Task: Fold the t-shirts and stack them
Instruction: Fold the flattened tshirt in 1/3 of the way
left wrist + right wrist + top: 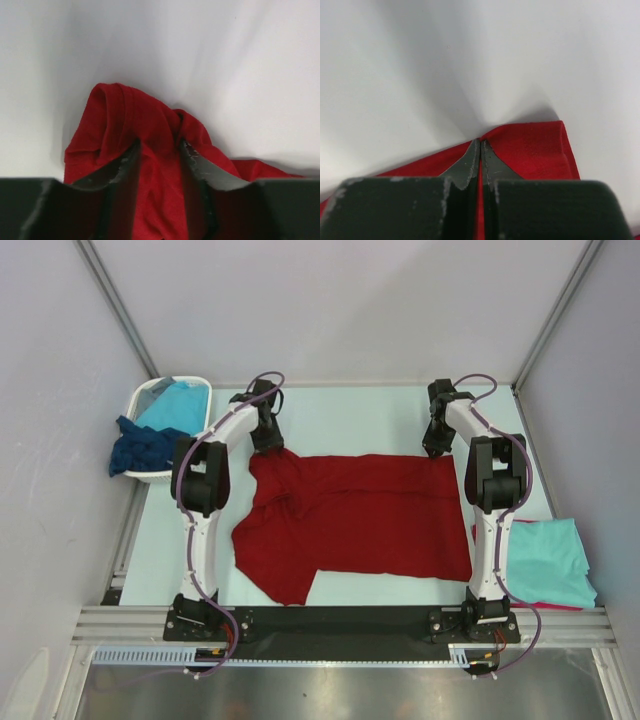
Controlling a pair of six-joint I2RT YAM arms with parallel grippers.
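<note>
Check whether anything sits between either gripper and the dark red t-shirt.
Nothing visible. The right gripper is shut on a far corner of the dark red t-shirt; the left gripper straddles its bunched cloth.

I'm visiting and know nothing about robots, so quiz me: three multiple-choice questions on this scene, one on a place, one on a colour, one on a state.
1. Where does the white plastic basket stand?
A. At the far left corner of the table.
B. At its near right corner.
C. In its middle.
2. What colour is the folded cloth t-shirt at the near right edge?
A. Navy.
B. Turquoise.
C. Yellow.
3. How is the right gripper?
A. Wide open in the air.
B. Clamped on the basket.
C. Shut on a corner of the dark red cloth t-shirt.
Key: 1 A, it sits far left in the overhead view; 2 B, its cloth is turquoise; 3 C, the wrist view shows closed jaws pinching red cloth.
</note>
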